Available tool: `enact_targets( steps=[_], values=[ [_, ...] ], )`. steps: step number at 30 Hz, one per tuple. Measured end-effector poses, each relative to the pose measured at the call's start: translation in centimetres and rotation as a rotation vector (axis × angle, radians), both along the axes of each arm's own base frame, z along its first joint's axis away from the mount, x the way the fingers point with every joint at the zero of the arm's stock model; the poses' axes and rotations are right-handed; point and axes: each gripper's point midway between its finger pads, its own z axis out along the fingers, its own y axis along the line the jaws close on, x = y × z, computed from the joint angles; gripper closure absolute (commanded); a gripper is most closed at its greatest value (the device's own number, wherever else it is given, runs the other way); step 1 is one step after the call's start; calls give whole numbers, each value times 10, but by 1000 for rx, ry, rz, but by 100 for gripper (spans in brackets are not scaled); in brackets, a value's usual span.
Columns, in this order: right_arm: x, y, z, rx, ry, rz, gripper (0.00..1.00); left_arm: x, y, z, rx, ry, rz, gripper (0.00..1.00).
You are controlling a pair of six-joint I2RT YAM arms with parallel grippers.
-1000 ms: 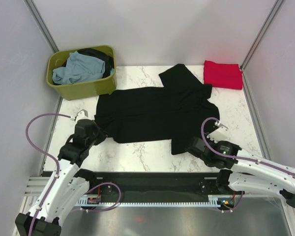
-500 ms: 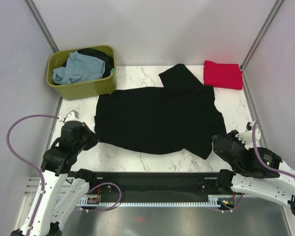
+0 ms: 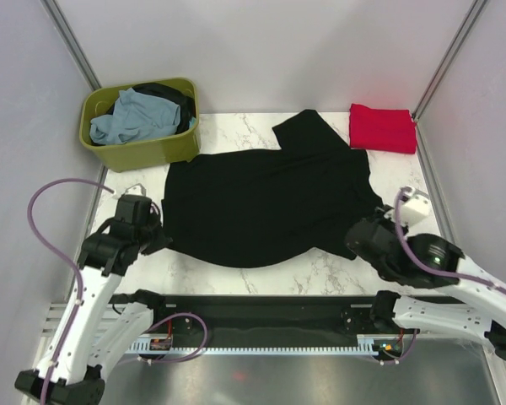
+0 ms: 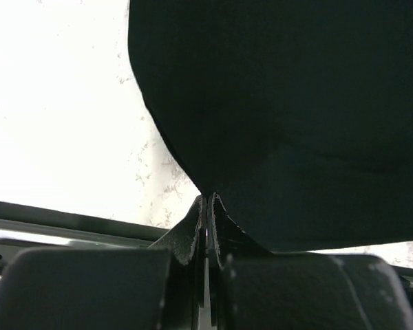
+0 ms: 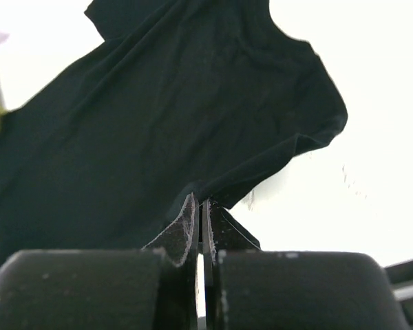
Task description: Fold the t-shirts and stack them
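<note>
A large black t-shirt (image 3: 266,198) lies spread across the marble table. My left gripper (image 3: 158,233) is shut on its near left hem corner, and the left wrist view shows the cloth (image 4: 282,103) pinched at the jaw tips (image 4: 208,203). My right gripper (image 3: 360,235) is shut on the near shoulder, by the sleeve, and its wrist view shows the cloth (image 5: 158,137) rising from the tips (image 5: 203,206). A folded red t-shirt (image 3: 381,128) lies at the far right. A pale blue-grey t-shirt (image 3: 131,118) and a dark one (image 3: 173,97) sit in the tub.
The olive-green tub (image 3: 148,150) stands at the far left corner of the table, touching the black shirt's edge. Grey walls close in both sides and the back. A black rail with the arm bases runs along the near edge (image 3: 261,312).
Both grippers moved slightly apart, lifting the near edge of the black shirt higher. The right arm swung out to the right, then came back in a little.
</note>
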Motion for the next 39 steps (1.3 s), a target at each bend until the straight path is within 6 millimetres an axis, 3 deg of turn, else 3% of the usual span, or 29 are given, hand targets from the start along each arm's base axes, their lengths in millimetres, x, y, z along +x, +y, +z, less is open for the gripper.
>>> enact_targets(
  steps=[4, 8, 12, 17, 30, 39],
  values=[
    [20, 22, -2, -151, -2, 47, 100, 20, -3, -3, 38, 40, -23, 98],
    [52, 28, -4, -244, 36, 39, 100, 43, -4, -6, 68, 60, -32, 98],
    [93, 25, -17, -276, 100, 26, 100, 66, 1, -8, 88, 75, -20, 98],
    [132, 12, -32, -276, 152, 44, 100, 92, 22, -12, 100, 85, 37, 98],
    [200, 10, -59, -298, 208, 107, 100, 141, 35, -55, 100, 214, 44, 98],
    [240, 8, -80, -323, 252, 88, 100, 155, 50, -82, 90, 305, 86, 98]
  ],
)
